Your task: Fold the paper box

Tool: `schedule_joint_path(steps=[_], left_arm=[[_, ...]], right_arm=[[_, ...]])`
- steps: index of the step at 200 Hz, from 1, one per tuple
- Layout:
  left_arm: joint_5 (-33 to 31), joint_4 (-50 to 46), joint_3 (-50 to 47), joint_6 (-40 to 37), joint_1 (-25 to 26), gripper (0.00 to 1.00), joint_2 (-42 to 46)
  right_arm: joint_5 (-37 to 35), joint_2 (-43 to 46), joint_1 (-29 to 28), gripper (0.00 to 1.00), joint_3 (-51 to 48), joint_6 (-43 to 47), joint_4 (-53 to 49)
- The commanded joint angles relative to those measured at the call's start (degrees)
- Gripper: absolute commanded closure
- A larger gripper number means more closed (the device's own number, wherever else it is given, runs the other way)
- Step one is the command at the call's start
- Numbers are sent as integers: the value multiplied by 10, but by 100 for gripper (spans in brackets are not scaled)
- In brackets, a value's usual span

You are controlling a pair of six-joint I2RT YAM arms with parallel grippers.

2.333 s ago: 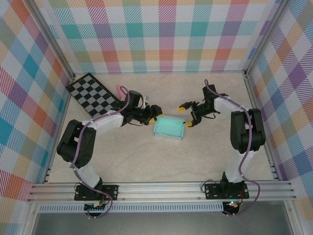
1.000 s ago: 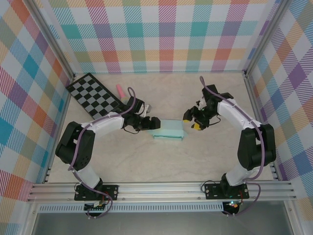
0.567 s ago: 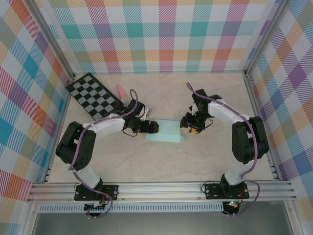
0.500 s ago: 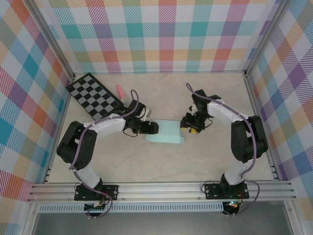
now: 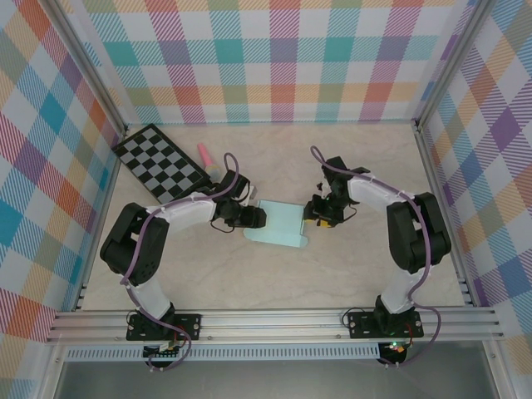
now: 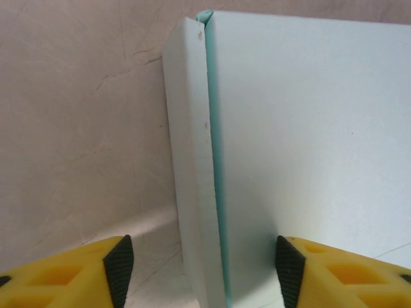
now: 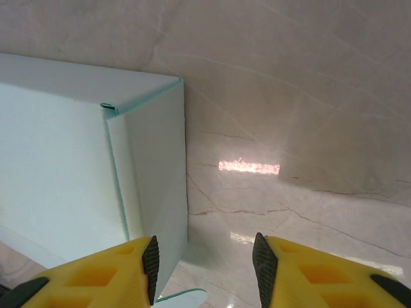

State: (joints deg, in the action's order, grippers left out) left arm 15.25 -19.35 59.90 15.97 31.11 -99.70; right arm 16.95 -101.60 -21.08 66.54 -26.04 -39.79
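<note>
The paper box (image 5: pixel 278 224) lies flat on the table's middle, a pale mint rectangle with its lid face up. My left gripper (image 5: pixel 253 218) is at its left end and open. In the left wrist view the left gripper (image 6: pixel 202 273) straddles the box's side wall (image 6: pixel 189 160), one pad over the table, the other at the top face (image 6: pixel 308 128). My right gripper (image 5: pixel 314 218) is at the box's right end. There the right gripper (image 7: pixel 207 266) is open over bare table, its left finger (image 7: pixel 149 266) beside the box's end wall (image 7: pixel 154 167). A small tab (image 7: pixel 183 299) pokes out below.
A black-and-white checkerboard (image 5: pixel 160 160) lies at the back left with a pink item (image 5: pixel 204 152) next to it. Plaid walls close in three sides. An aluminium rail (image 5: pixel 274 320) runs along the near edge by the arm bases.
The box, earlier showing an open tray-like inside, now lies flat with a closed face up and has slid slightly left. Both grippers have moved in at its two ends.
</note>
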Motion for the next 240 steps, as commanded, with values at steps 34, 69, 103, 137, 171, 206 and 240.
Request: schedule_joint_path(steps=[34, 69, 103, 137, 171, 206, 240], left_arm=[[-15, -63, 13, 6, 4, 60, -14], [-9, -61, 12, 5, 4, 62, -11], [23, -59, 15, 2, 0, 66, -13], [57, -77, 32, -3, -13, 70, -14], [78, -81, 38, -4, -29, 70, -11], [131, -59, 33, 14, -47, 74, -19], [152, -45, 20, 16, -63, 80, -34]], right_arm=[[92, 59, 45, 53, -37, 1, 54], [98, 64, 46, 51, -56, 19, 56], [126, 69, 46, 50, -77, 8, 83], [144, 74, 61, 50, -74, -1, 88], [140, 79, 73, 49, -64, 7, 79], [133, 80, 81, 46, -68, 9, 92], [164, 62, 89, 46, -77, -6, 121]])
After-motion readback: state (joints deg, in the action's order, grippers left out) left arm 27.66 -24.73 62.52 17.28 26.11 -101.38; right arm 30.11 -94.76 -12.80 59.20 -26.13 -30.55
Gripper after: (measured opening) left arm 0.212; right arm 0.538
